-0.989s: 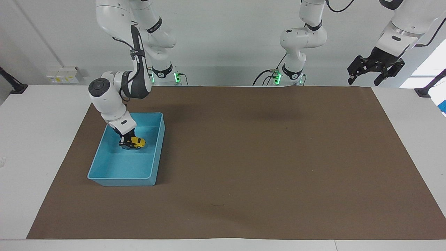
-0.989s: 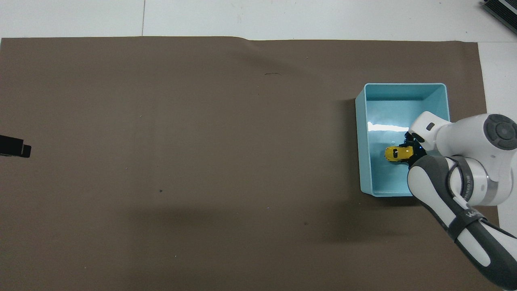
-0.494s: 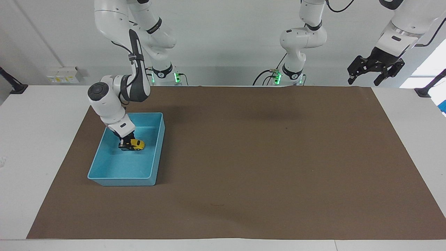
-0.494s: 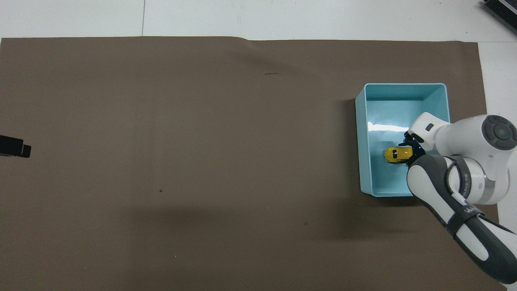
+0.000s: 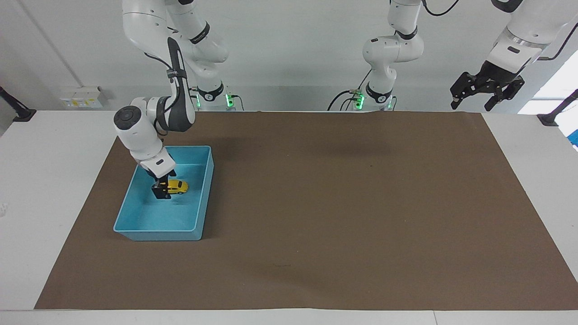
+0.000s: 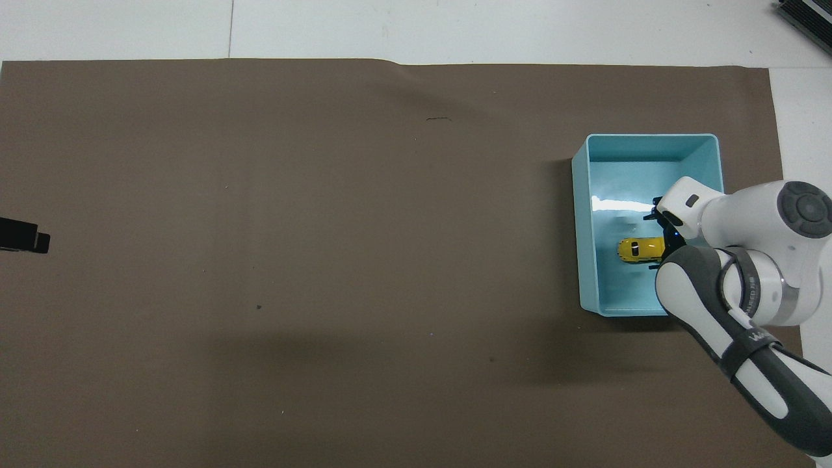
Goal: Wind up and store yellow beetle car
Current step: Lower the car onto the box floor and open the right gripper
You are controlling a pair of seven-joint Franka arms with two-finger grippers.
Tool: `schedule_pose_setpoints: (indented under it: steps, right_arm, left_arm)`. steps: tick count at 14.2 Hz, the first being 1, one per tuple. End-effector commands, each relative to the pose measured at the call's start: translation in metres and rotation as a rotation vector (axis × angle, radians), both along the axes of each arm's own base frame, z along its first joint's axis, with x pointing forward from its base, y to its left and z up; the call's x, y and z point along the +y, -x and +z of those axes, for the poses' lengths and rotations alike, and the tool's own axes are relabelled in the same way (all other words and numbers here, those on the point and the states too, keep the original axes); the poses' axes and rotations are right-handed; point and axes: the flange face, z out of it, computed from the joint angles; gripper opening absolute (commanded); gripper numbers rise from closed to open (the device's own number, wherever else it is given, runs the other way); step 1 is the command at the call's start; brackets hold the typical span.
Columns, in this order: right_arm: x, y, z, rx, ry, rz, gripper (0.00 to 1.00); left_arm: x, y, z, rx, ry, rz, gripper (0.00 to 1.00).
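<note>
The yellow beetle car (image 5: 178, 185) (image 6: 639, 249) rests on the floor of the blue bin (image 5: 156, 233) (image 6: 584, 214) at the right arm's end of the table. My right gripper (image 5: 163, 188) (image 6: 658, 238) reaches down into the bin at the car's end, open, its fingers spread to either side of the car. My left gripper (image 5: 486, 94) (image 6: 23, 237) hangs open, high over the table's edge at the left arm's end, and waits.
A brown mat (image 5: 343, 203) covers most of the table. The bin stands on it near the mat's edge at the right arm's end. White table surface (image 5: 49, 171) borders the mat.
My right gripper has opened, letting the car go. The left arm has not moved.
</note>
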Motion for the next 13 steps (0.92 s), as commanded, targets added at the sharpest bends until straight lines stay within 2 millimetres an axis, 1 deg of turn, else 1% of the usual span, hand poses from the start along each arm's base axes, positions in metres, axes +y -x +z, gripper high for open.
schedule_pose_setpoints:
  steps: [1,5,7,8,11,13]
  right_arm:
    - [-0.003,-0.009,0.021,0.011,-0.004,-0.005,1.0]
    - [-0.004,-0.022,0.057,0.02,-0.005,-0.035,1.0]
    - [-0.001,-0.028,0.081,0.02,-0.003,-0.056,1.0]
    - [0.0,-0.031,0.09,0.015,-0.002,-0.069,1.0]
    - [-0.003,-0.036,0.112,-0.027,0.003,-0.076,1.0]
    - [-0.002,-0.041,0.121,-0.046,0.003,-0.075,1.0]
  left_arm:
    - [0.002,0.006,0.002,0.002,-0.015,-0.005,1.0]
    - [0.002,0.006,0.002,0.002,-0.015,-0.005,1.0]
    - [0.002,0.006,0.002,0.002,-0.015,-0.005,1.0]
    - [0.002,0.006,0.002,0.002,-0.015,-0.005,1.0]
    - [0.002,0.006,0.002,0.002,-0.015,-0.004,1.0]
    - [0.002,0.006,0.002,0.002,-0.015,-0.005,1.0]
